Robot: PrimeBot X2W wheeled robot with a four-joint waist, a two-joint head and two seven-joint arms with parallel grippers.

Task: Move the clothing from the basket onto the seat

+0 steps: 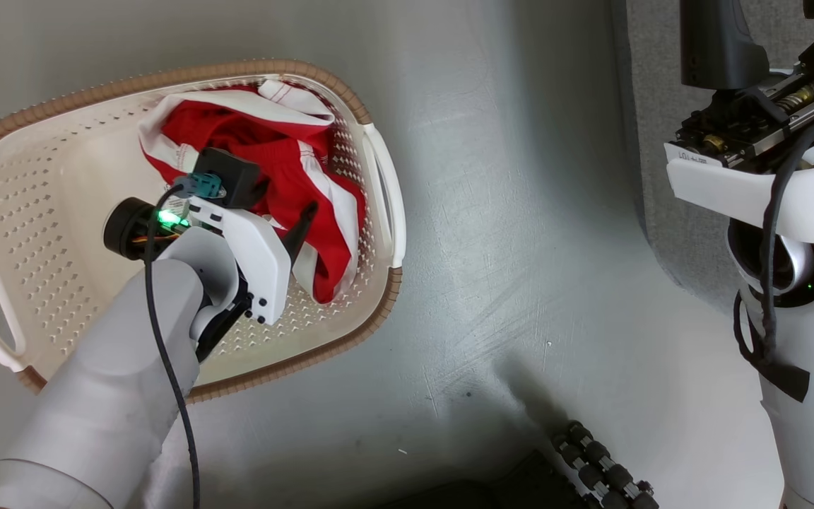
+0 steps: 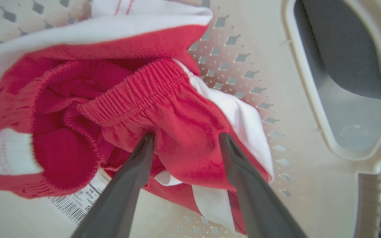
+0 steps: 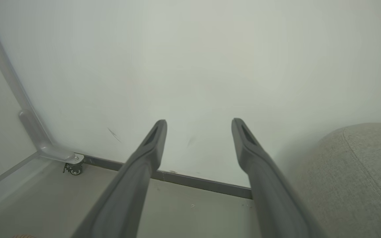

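Nearby, basket wall (image 1: pixel 46 212) around clothing (image 1: pixel 198 127), castor (image 3: pixel 74 169), seat (image 3: pixel 359 172)

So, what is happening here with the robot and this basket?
The robot is reaching its left gripper down into a white laundry basket that stands on the floor. The gripper is open, with its fingers at a fold of the red and white clothes, not yet closed on them. The clothes lie in the basket. The right gripper is open and holds nothing, pointing at a wall beside the grey sofa.
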